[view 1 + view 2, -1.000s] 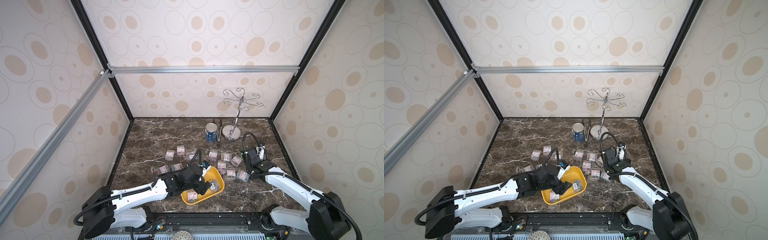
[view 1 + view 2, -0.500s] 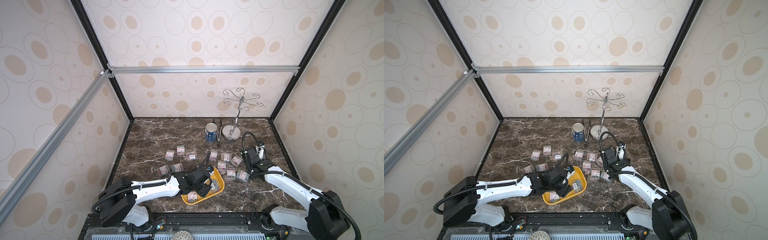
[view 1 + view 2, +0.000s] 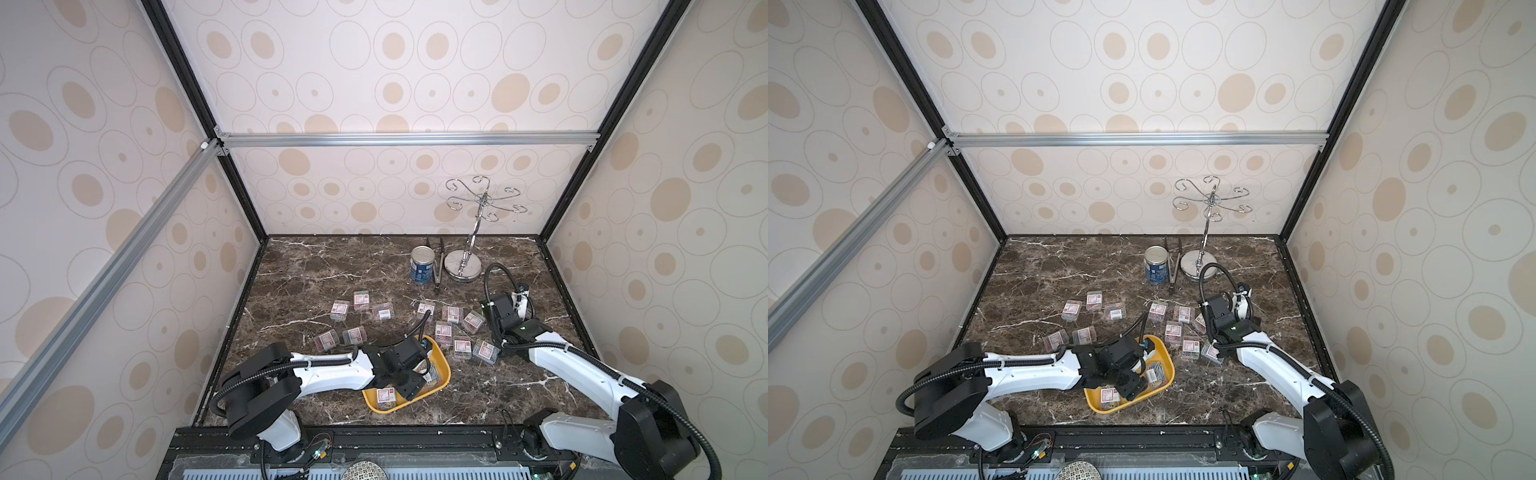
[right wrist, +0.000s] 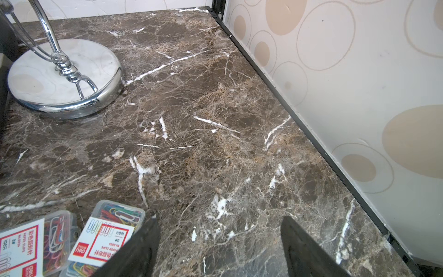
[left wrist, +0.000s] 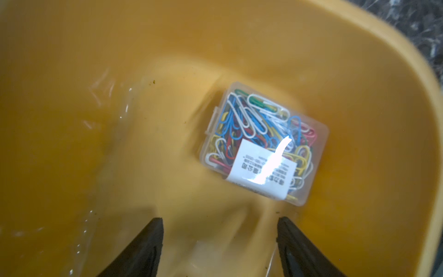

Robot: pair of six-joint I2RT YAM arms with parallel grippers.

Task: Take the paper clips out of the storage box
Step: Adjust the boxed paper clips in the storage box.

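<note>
The yellow storage box lies at the table's front centre. Two clear cases of paper clips lie in it, one near its front end and one by its right wall. My left gripper reaches down into the box, open and empty, with a case ahead of its fingertips. Several more cases lie on the marble in a left group and a right group. My right gripper stands open over bare marble, next to a case.
At the back stand a blue-labelled can, metal tongs and a chrome hook stand. The right wall runs close beside my right gripper. Enclosure walls border the marble table on three sides.
My left arm has swung and lowered, and its gripper has pushed deeper into the yellow box toward its right wall. The right arm has stayed put.
</note>
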